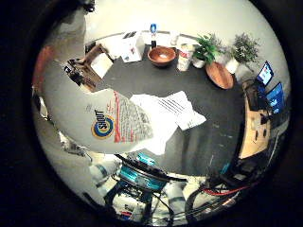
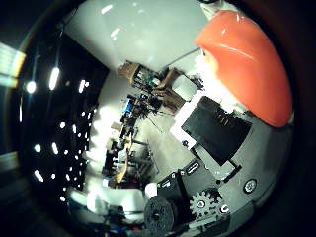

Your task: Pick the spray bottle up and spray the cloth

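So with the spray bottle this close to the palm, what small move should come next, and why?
Probably squeeze the trigger, after tipping the nozzle toward the cloth if needed. The white spray bottle fills much of the palm view, so it looks lifted in the hand, with its orange-red spray head beside the fingers. The white cloth lies on the dark table just beyond it.

The white spray bottle (image 1: 102,120) fills much of the view, close against the palm, its printed label facing out. Beyond it the white cloth (image 1: 168,113) lies spread on the dark table (image 1: 218,113). At the table's far edge stand a wooden bowl (image 1: 162,55), a canister (image 1: 185,56) and 2 potted plants (image 1: 206,49) (a wooden board (image 1: 219,74) rests beside them).
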Motion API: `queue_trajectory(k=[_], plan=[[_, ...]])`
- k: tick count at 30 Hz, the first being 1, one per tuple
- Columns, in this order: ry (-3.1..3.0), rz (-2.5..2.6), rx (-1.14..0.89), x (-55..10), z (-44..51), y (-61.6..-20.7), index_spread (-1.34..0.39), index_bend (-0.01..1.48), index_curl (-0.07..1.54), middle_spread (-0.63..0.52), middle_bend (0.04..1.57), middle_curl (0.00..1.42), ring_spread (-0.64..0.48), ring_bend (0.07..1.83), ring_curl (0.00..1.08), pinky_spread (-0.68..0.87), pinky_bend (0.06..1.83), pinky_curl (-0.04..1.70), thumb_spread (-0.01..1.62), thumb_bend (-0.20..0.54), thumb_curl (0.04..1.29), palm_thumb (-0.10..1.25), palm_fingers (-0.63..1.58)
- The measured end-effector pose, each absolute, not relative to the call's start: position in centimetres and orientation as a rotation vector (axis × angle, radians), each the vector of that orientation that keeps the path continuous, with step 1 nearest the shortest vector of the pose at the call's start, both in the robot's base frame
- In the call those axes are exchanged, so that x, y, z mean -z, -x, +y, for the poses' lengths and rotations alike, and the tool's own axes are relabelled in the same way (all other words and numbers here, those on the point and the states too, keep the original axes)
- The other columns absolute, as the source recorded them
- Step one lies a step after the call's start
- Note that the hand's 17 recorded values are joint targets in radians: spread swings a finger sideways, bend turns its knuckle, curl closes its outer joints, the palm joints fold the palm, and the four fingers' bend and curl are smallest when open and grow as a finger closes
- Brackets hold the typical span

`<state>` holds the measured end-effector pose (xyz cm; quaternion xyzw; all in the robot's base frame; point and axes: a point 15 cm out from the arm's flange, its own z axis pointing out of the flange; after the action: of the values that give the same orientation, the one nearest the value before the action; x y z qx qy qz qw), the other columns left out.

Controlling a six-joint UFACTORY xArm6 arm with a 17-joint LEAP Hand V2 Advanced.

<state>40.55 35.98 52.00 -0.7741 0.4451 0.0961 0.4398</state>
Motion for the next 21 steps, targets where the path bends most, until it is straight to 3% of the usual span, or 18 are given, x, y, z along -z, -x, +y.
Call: queue_trajectory(k=[13,21], plan=[[1.710,0.946,-0.294,-46.0,42.9,-41.9,-0.25,1.15,0.61,-0.17,1.32,0.64,-0.20,1.41,0.55,-0.33,1.25,0.61,0.89,-0.010,1.09,0.99,1.26],[1.643,0.918,-0.382,-41.7,46.2,-45.5,-0.26,1.14,0.61,-0.17,1.32,0.64,-0.20,1.41,0.55,-0.33,1.25,0.61,0.89,-0.008,1.10,0.99,1.26]])
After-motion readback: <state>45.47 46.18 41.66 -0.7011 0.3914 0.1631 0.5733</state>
